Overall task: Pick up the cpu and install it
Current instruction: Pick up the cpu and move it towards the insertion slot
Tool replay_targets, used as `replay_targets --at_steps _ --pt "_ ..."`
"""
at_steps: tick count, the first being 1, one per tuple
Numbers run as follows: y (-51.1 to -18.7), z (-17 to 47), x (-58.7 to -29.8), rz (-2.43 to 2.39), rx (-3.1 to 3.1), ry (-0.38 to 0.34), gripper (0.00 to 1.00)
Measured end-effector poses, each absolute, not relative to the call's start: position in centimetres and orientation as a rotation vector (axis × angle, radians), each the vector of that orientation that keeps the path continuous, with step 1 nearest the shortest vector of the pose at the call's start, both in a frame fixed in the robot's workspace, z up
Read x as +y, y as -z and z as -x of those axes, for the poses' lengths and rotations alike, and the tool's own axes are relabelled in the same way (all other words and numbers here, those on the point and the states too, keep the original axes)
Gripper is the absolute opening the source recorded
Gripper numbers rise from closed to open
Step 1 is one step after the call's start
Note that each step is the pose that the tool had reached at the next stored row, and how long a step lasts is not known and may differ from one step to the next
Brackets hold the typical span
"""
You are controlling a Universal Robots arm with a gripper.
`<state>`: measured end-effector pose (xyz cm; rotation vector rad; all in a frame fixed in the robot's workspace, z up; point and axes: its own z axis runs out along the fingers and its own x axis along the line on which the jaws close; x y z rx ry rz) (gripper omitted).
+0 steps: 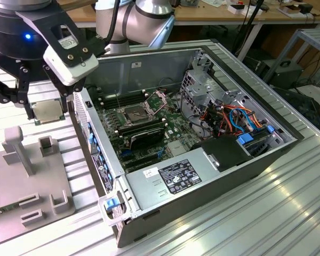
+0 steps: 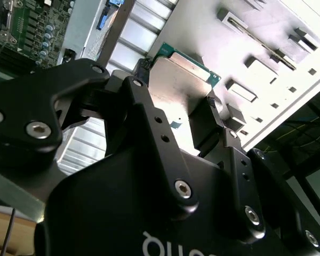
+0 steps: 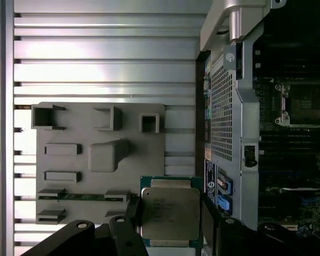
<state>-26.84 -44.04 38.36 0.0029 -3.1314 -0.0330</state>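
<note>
Scene: An open computer case (image 1: 232, 176) is lying on its side on a ribbed metal table (image 1: 266, 218). Its insides are facing up, and the robot arm (image 1: 141, 16) is standing behind it in the exterior view.

Tool: The black gripper (image 1: 46, 105) is clenching the cpu (image 1: 47, 112), with a finger pressing against each of two opposite edges. In the first wrist view the fingers (image 3: 209, 218) are hugging the chip's sides.

Cpu: It is hanging flat in the grip with its silver lid up, off the table. It is just outside the case's perforated side wall, toward the exterior view's left. In the first wrist view the cpu (image 3: 169, 213) is overlapping the near edge of the gray tray (image 3: 96, 160). In the second wrist view its green rim is peeking out past the metal lid.

Socket: Inside the case, the square socket (image 1: 134, 113) on the green board is lying open, with its metal frame tipped up beside it. It is sitting well apart from the chip, on the other side of the case wall.

Tray: The gray tray, studded with raised blocks and slots, is resting on the table beside the case. A thin green strip (image 3: 85, 196) is sitting along one of its slots.

Also in frame: A silver power supply (image 1: 170, 178) is filling the case's near corner.
</note>
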Motion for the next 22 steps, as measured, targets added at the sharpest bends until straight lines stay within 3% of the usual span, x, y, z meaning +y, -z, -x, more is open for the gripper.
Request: replay_targets --at_steps 22 --pt "-38.4 21.9 -44.0 -0.003 -3.131 0.033 0.55"
